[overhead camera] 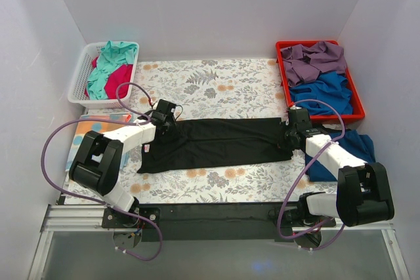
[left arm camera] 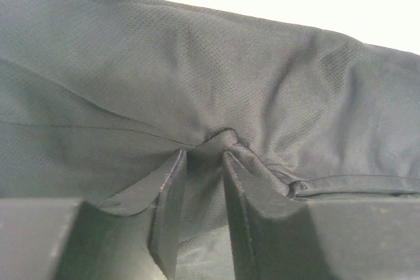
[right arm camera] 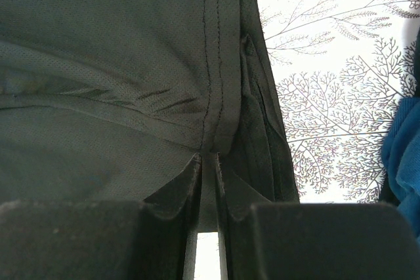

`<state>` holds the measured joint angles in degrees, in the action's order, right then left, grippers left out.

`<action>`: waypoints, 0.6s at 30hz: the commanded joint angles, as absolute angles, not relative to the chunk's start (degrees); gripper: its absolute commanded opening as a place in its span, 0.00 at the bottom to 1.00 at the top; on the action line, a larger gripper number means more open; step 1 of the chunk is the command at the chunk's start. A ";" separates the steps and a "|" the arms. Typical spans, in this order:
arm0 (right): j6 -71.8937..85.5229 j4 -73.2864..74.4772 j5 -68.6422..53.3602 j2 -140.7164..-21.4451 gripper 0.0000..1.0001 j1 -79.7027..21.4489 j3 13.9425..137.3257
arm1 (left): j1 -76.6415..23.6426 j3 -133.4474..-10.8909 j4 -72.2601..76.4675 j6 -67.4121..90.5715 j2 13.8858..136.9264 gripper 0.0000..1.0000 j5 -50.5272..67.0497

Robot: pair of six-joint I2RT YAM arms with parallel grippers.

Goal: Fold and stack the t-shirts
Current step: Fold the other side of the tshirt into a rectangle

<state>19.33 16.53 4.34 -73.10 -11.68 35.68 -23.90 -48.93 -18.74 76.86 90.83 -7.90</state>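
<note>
Lying across the middle of the table, the black t-shirt (overhead camera: 216, 142) is folded into 1 long band that runs from left to right. Its cloth is dark and matte with a fine mesh weave, and the right wrist view shows 2 lines of stitching along the hem. Your left gripper (left arm camera: 203, 155) is closing on a small raised ridge of this cloth at the left end. Your right gripper (right arm camera: 209, 157) is closed on the stitched hem at the right end.

Under the shirt you see the floral table sheet (overhead camera: 216, 83), pale with grey leaves and orange flowers. The dark blue t-shirt (overhead camera: 354, 145) lies crumpled just beside the right arm. At the back left, a white basket (overhead camera: 77, 83) holds the teal t-shirt (overhead camera: 111, 60) and the magenta t-shirt (overhead camera: 118, 83). At the back right, a red bin (overhead camera: 348, 117) holds purple cloth (overhead camera: 315, 60) and blue cloth (overhead camera: 325, 90). A pale dotted cloth (overhead camera: 98, 124) lies at the left edge. Plain white walls (overhead camera: 210, 11) close the table on 3 sides.
</note>
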 commanded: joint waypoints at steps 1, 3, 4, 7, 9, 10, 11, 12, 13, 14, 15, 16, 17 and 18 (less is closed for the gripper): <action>19.16 16.17 4.66 -72.51 0.18 -11.78 35.33 | -23.99 -50.19 -18.02 76.29 90.53 0.24 -7.12; 19.16 16.17 4.66 -72.51 0.18 -11.78 35.24 | -23.99 -49.75 -18.45 76.55 89.22 0.20 -7.03; 19.25 16.26 4.57 -72.60 0.18 -11.86 35.07 | -24.08 -49.57 -18.63 76.73 88.60 0.19 -7.03; 19.34 16.00 4.31 -72.34 0.18 -11.87 34.81 | -24.08 -49.22 -19.68 76.90 86.23 0.15 -7.12; 19.42 15.82 4.22 -72.33 0.18 -11.87 34.63 | -24.34 -49.22 -20.91 77.17 85.09 0.13 -7.56; 19.42 15.73 4.04 -72.25 0.18 -11.78 34.54 | -24.43 -49.31 -21.27 77.34 83.86 0.13 -7.91; 19.51 15.73 4.04 -72.07 0.18 -11.86 34.37 | -24.52 -49.31 -21.79 77.43 83.24 0.13 -8.35; 19.51 15.73 4.04 -71.98 0.18 -11.87 34.19 | -24.52 -49.31 -22.06 77.52 82.71 0.12 -8.26; 19.42 15.73 4.04 -71.90 0.18 -11.87 34.10 | -24.61 -49.31 -22.32 77.52 81.66 0.12 -8.17; 19.51 15.65 4.04 -71.72 0.18 -11.87 34.10 | -24.70 -49.22 -22.50 77.43 81.30 0.10 -8.00; 19.42 15.73 4.13 -71.46 0.18 -11.95 34.19 | -24.78 -48.96 -22.59 77.43 81.04 0.07 -7.65; 19.51 15.73 4.04 -71.37 0.18 -11.87 34.02 | -24.79 -49.04 -22.67 77.43 80.51 0.07 -7.56; 19.51 15.65 4.04 -71.19 0.18 -11.87 34.01 | -24.87 -48.96 -22.76 77.43 80.42 0.02 -7.30; 19.42 15.64 4.04 -70.93 0.18 -11.87 33.93 | -24.96 -48.69 -22.85 77.43 80.25 0.00 -7.12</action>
